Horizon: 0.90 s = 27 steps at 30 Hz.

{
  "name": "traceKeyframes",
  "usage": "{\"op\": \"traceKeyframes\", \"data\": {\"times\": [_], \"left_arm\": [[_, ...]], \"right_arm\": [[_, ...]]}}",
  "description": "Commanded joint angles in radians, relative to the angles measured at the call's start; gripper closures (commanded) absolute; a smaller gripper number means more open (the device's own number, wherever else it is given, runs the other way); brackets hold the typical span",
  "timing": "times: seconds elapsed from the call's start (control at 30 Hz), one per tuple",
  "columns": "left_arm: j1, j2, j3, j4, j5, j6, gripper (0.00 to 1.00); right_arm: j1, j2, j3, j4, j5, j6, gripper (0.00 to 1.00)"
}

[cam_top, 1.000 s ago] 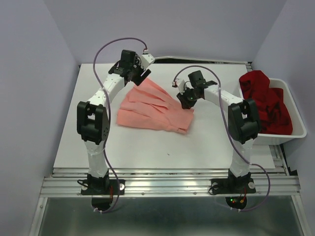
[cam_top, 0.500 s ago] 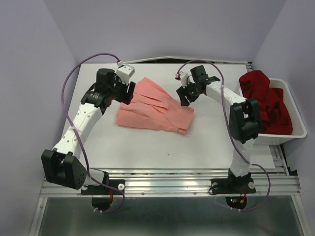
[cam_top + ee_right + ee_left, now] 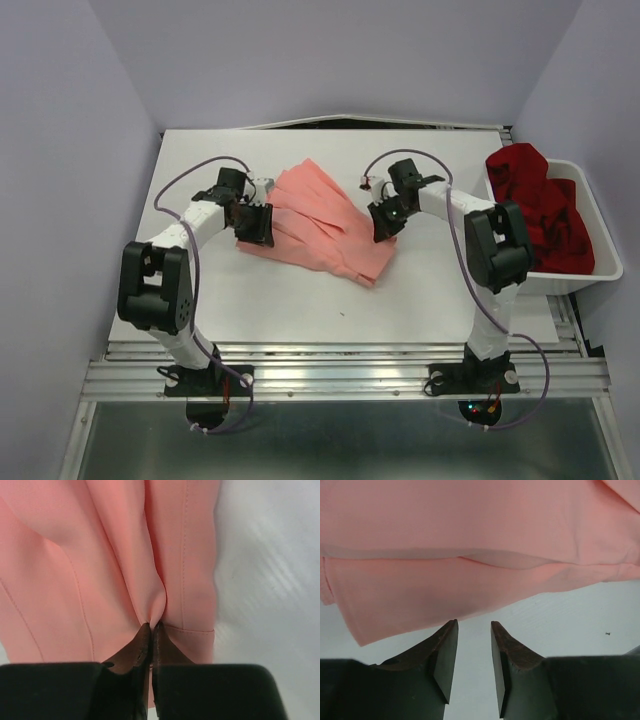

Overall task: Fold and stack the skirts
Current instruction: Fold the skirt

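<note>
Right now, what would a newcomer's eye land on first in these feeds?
The salmon-pink skirt fanned across the middle of the table, with the right claw pinched shut on its right-hand edge and the left claw at its left edge, jaws apart on nothing. Next, the deep red skirt heaped in the white bin at the table's right side.

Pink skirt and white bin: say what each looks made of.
The pink skirt looks like thin matte woven cloth: it drapes, folds, and shows stitched seams. The white bin is probably smooth hard plastic: stiff walls, even rim.
</note>
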Motion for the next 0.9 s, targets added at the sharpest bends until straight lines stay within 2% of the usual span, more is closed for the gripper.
{"op": "traceKeyframes", "data": {"times": [0.0,0.2,0.27,0.3,0.37,0.4,0.47,0.53,0.63,0.7,0.73,0.8,0.87], "left_arm": [[0.007,0.057,-0.010,0.048,0.064,-0.050,0.57],[0.029,0.296,0.210,0.102,-0.007,-0.007,0.59],[0.032,0.357,0.353,0.085,-0.024,0.014,0.58],[0.033,0.406,0.449,0.073,-0.030,0.037,0.57],[0.036,0.443,0.539,0.059,-0.059,0.053,0.55],[0.038,0.467,0.623,0.047,-0.059,0.079,0.51],[0.042,0.467,0.680,0.033,-0.088,0.086,0.45],[0.047,0.438,0.720,0.017,-0.094,0.120,0.41],[0.046,0.304,0.638,0.031,-0.091,0.137,0.35],[0.044,0.136,0.530,0.107,-0.068,0.108,0.34],[0.041,0.081,0.424,0.155,-0.049,0.091,0.34],[0.003,-0.061,0.334,0.180,-0.048,0.055,0.34],[-0.064,-0.138,0.220,0.215,-0.181,-0.002,0.34]], "right_arm": [[-0.001,-0.065,-0.128,-0.053,-0.088,0.051,0.99],[0.133,-0.190,-0.268,0.006,-0.191,0.134,0.97],[0.162,-0.205,-0.303,0.036,-0.252,0.200,0.77],[0.191,-0.210,-0.310,0.058,-0.298,0.220,0.60],[0.217,-0.222,-0.311,0.077,-0.345,0.283,0.54],[0.228,-0.245,-0.308,0.104,-0.362,0.309,0.46],[0.228,-0.278,-0.301,0.149,-0.372,0.347,0.44],[0.228,-0.326,-0.278,0.148,-0.318,0.387,0.44],[0.177,-0.372,-0.261,0.155,-0.266,0.435,0.45],[0.113,-0.420,-0.280,0.189,-0.249,0.502,0.45],[0.078,-0.458,-0.294,0.209,-0.210,0.552,0.45],[0.067,-0.495,-0.329,0.264,-0.153,0.599,0.44],[0.058,-0.524,-0.388,0.307,-0.067,0.660,0.44]]}}
